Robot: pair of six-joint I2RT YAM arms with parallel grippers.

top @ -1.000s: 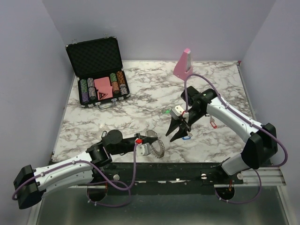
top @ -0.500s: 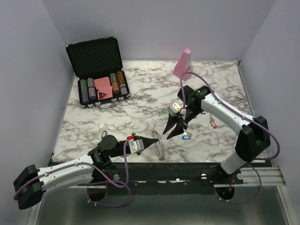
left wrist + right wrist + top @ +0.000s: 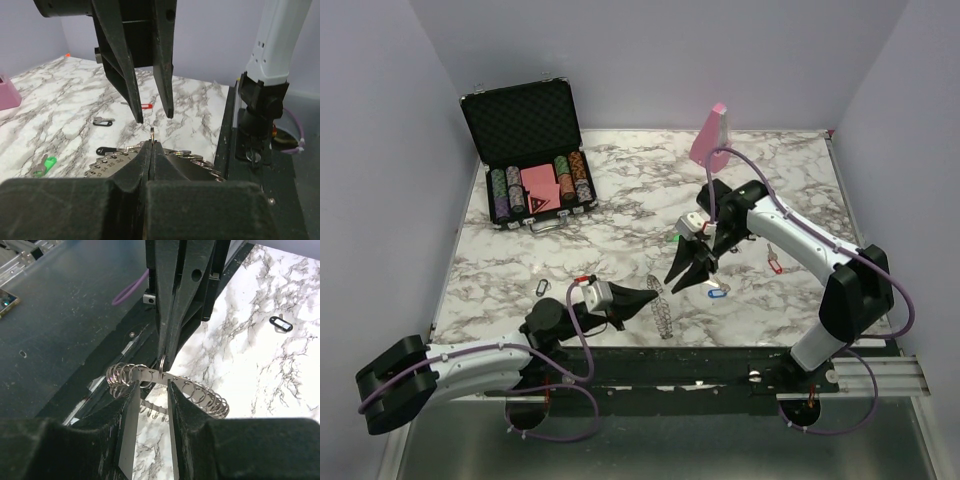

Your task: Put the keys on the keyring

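My left end effector (image 3: 653,297) is clamped on the keyring (image 3: 662,314) over the marbled desk's (image 3: 620,225) near edge. My right end effector (image 3: 682,281) hangs just beyond, jaws apart. Keys (image 3: 716,293) lie scattered; plain lilac walls (image 3: 380,150) all round.

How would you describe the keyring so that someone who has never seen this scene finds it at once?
Start at the marble table and go to the middle of its near edge, where the left claw pinches the keyring. It is a grey metal ring, its rim lined with small wire loops, unlike the small colour-tagged keys lying nearby.
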